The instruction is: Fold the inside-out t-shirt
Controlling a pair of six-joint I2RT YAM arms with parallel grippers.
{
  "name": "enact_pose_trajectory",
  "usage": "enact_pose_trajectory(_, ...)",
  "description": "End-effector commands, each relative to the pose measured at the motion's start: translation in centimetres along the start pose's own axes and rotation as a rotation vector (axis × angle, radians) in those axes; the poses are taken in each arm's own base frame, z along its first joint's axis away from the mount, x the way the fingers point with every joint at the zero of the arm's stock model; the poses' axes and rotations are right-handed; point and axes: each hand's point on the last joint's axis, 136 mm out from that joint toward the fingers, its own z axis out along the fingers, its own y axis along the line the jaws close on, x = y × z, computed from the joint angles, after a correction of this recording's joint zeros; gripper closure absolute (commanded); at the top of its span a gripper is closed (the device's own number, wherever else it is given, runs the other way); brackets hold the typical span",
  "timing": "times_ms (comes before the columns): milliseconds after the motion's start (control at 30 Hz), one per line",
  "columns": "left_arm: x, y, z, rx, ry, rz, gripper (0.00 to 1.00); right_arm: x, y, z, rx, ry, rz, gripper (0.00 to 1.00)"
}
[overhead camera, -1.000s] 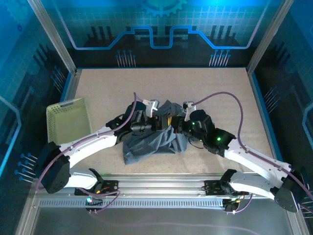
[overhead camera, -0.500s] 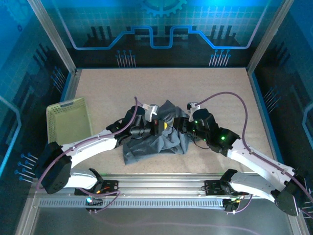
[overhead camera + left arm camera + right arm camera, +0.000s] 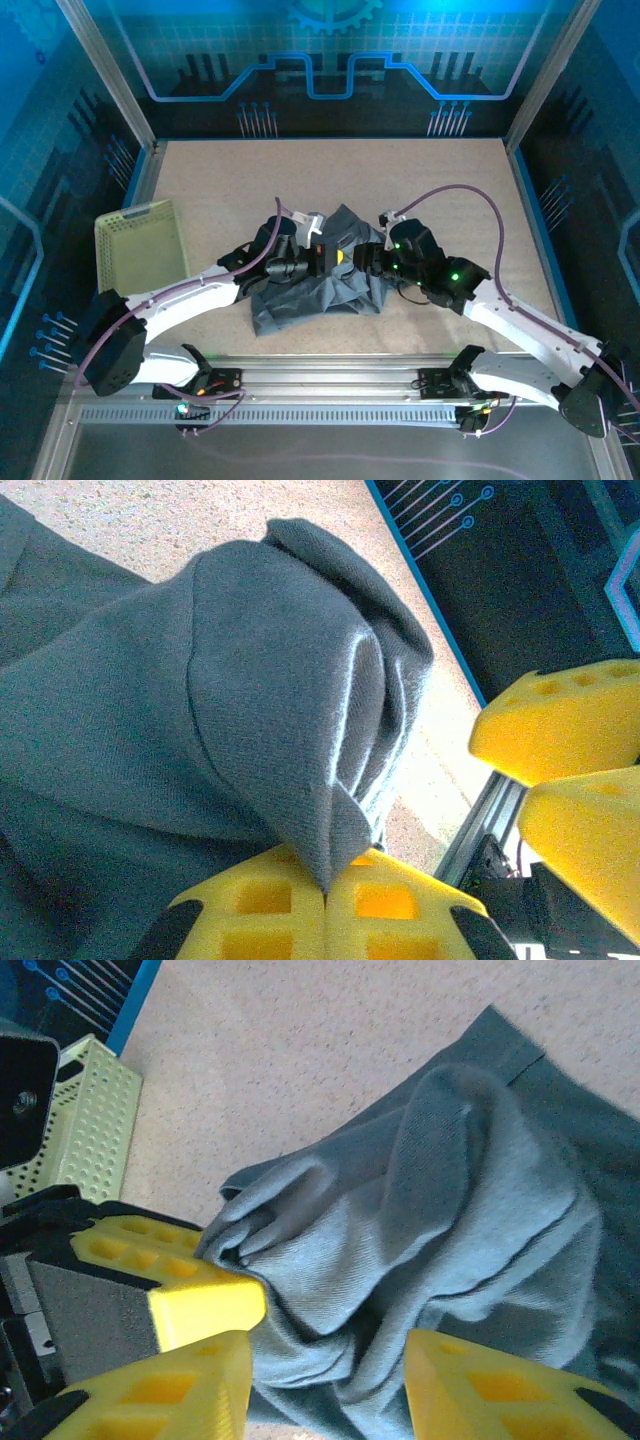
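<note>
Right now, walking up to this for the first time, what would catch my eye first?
A crumpled dark grey t-shirt lies in the middle of the table. The yellow left hand is shut on a pinched peak of its cloth, while the right hand stands open over the cloth. A pale green basket sits at the table's left edge.

Inventory, counted by kind:

- inside-out t-shirt [image 3: 305, 300], dark slate-grey, bunched: 1.
- mesh basket [image 3: 140, 245], pale yellow-green plastic: 1.
- tabletop [image 3: 330, 170], speckled beige: 1.
- Robot arms: 2, namely the left arm [image 3: 190, 295] and the right arm [image 3: 520, 320].
- Pincers: 2, namely the left pincer [image 3: 325, 895] and the right pincer [image 3: 325, 1380].
- Yellow foam fingers [image 3: 190, 1390]: 2 on each pincer, 4 in total.
- Purple cables: 2, one along each arm, namely the left cable [image 3: 110, 330] and the right cable [image 3: 470, 195].
</note>
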Motion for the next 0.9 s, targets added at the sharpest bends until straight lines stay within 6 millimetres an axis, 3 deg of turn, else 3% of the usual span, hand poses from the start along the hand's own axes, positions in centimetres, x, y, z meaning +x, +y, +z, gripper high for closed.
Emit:
enact_pose_trajectory(0, -0.3, -1.3, -0.2, 0.051, -0.007, 0.022, 1.0, -0.8, 1.6, 0.0, -0.072, -0.004, 0.037, 0.58)
enact_pose_trajectory(167, -0.3, -1.4, -0.3, 0.052, -0.008, 0.025, 1.0, -0.7, 0.5, 0.5, -0.014, 0.005, 0.07, 0.66)
enact_pose_trajectory(867, -0.3, -2.2, -0.6, 0.084, -0.012, 0.036, 1.0, -0.3, 0.1, 2.8, -0.003, 0.027, 0.09, 0.65)
